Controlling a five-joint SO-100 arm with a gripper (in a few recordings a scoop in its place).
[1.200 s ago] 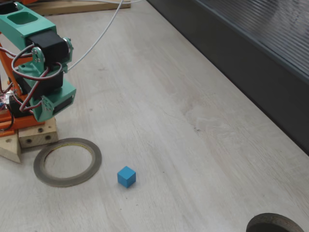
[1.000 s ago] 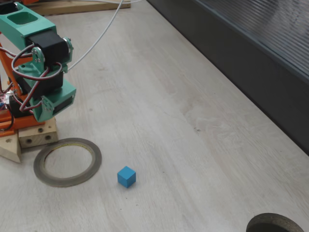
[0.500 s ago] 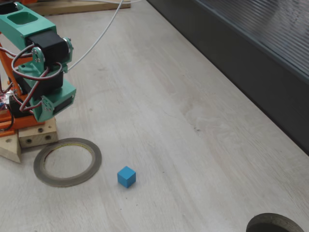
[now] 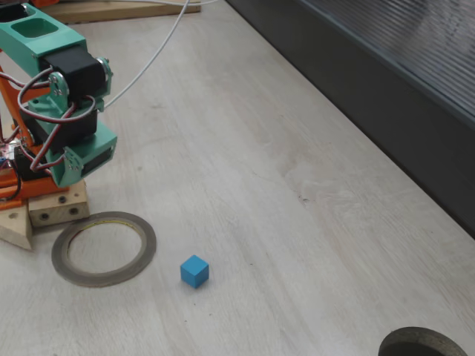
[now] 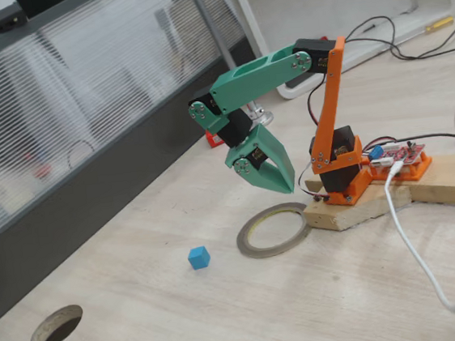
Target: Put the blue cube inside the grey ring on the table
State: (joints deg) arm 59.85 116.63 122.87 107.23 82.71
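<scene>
In a fixed view looking down the desk, I see the small matte blue cube resting on the pale whitewashed wood-grain desk near its front edge, just beside but not touching the thin flat grey-brown ring, which lies flat next to the wooden block under my arm's base; a darker round hole sits at the front right corner, well apart, and I must not mistake it for the target. In another fixed view from the opposite side, my green two-finger gripper hangs above the ring's far rim with its fingers brought together to a point, holding nothing, while the cube sits left of the ring. I judge the reach is the step in hand: I should spread the fingers first, swing out over the cube, square them to two opposite faces, then descend straight so I don't nudge it away.
</scene>
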